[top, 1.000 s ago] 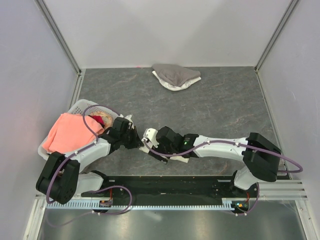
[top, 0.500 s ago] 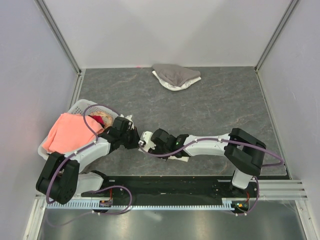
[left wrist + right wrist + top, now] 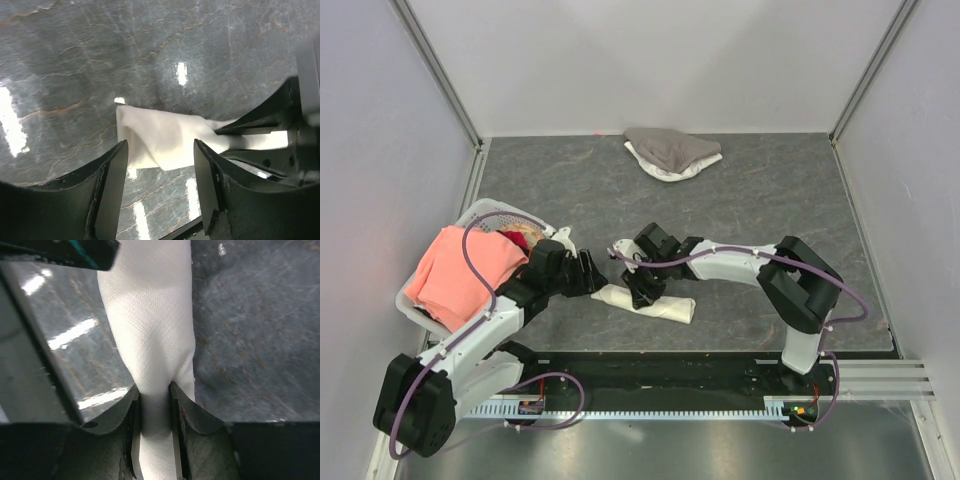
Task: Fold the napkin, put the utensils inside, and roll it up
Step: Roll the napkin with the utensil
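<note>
1. Toward the near middle of the table (image 3: 770, 200): the napkin (image 3: 665, 306), cream-white, lies as a long narrow roll on the dark stone-patterned surface. It runs slantwise, its left end further from the arm bases than its right end.
2. Right gripper (image 3: 642, 290): set down over the roll, left of its middle. In the right wrist view, the gripper (image 3: 155, 410) has its jaws pinching the napkin (image 3: 150, 315). The cloth narrows to a waist where the fingers (image 3: 187, 412) press in on it and widens again beyond them.
3. Left gripper (image 3: 592, 275): sits low over the table, just beside the roll's left end. In the left wrist view, the gripper (image 3: 160, 145) has its jaws spread wide. The napkin (image 3: 155, 137) shows in the gap beyond the tips, one corner of it pointing away (whether any finger touches the cloth cannot be told). The right gripper's dark fingers come in from the right of that view and meet the cloth.
4. Basket (image 3: 470, 215): white and perforated, at the table's left edge beside the left arm. A salmon-pink cloth (image 3: 455, 270) is draped over its near side, with a small red item (image 3: 512, 240) behind it.
5. Grey-and-white cloth heap (image 3: 670, 152): at the far edge of the table, well apart from both grippers.
</note>
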`<state>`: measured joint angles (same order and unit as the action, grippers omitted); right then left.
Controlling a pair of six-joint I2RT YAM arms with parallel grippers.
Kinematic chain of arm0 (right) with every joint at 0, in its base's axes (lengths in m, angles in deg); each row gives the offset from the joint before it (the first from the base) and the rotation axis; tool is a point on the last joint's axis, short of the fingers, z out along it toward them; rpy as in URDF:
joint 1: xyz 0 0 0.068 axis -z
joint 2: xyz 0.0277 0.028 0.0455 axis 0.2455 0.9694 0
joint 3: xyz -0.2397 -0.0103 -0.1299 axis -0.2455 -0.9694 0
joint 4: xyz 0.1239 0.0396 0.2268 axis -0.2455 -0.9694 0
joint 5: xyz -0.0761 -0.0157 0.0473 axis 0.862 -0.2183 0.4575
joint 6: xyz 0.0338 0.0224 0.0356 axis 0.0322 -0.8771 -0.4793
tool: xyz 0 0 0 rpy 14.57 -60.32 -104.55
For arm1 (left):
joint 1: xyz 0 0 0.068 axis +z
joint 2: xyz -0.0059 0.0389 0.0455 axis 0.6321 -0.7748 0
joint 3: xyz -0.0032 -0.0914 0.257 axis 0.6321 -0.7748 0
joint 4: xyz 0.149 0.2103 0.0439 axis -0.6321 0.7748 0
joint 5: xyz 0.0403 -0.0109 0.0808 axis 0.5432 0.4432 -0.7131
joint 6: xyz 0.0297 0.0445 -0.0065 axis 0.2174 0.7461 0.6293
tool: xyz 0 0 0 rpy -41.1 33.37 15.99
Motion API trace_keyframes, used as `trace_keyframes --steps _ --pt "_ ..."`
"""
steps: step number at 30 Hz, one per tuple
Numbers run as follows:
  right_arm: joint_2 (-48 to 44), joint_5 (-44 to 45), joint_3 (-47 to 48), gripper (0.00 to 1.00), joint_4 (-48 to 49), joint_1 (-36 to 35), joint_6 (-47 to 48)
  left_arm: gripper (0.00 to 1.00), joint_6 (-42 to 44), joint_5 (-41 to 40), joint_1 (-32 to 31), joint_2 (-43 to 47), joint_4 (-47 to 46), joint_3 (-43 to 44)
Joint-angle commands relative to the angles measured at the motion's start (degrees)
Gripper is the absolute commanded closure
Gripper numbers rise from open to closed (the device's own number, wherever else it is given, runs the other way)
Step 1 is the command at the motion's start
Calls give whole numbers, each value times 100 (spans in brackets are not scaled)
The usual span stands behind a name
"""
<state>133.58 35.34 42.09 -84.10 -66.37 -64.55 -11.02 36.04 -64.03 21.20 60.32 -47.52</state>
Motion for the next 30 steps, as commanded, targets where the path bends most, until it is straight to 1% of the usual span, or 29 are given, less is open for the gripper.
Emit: trace_keyframes --steps 1,3,6,10,15,20,22,25,26,28,29,30 --pt "515 -1854 111 67 -597 478 -605 38 63 -347 -5 358 32 -148" --pt "717 -2415 199 67 -597 706 -799 38 107 -286 -5 429 32 -174" --pt "1042 -2996 322 67 -562 891 -896 38 124 -163 -14 385 -82 -227" --pt "1577 -3551 419 67 -501 1085 -984 38 160 127 -14 271 -486 -367" --pt "1895 -3763 463 68 -430 1243 -1028 38 230 268 -23 25 -995 -526" --pt "2009 -3781 480 68 -377 1331 -1090 42 256 495 -23 -335 -1338 -552" --pt "2053 -3781 489 68 -360 1358 -1107 47 204 584 -23 -519 -1541 -605" --pt "2054 -3711 507 66 -351 1375 -1142 58 134 794 -32 -722 -1822 -666" --pt "2027 -3676 507 64 -351 1384 -1160 67 142 821 -23 -862 -1840 -658" --pt "1853 -3535 498 58 -360 1402 -1186 78 133 804 -23 -1003 -1806 -597" --pt "1782 -3474 489 57 -351 1402 -1213 87 133 787 -23 -1108 -1770 -570" --pt "1685 -3299 489 53 -386 1402 -1256 92 142 743 -23 -1144 -1692 -535"
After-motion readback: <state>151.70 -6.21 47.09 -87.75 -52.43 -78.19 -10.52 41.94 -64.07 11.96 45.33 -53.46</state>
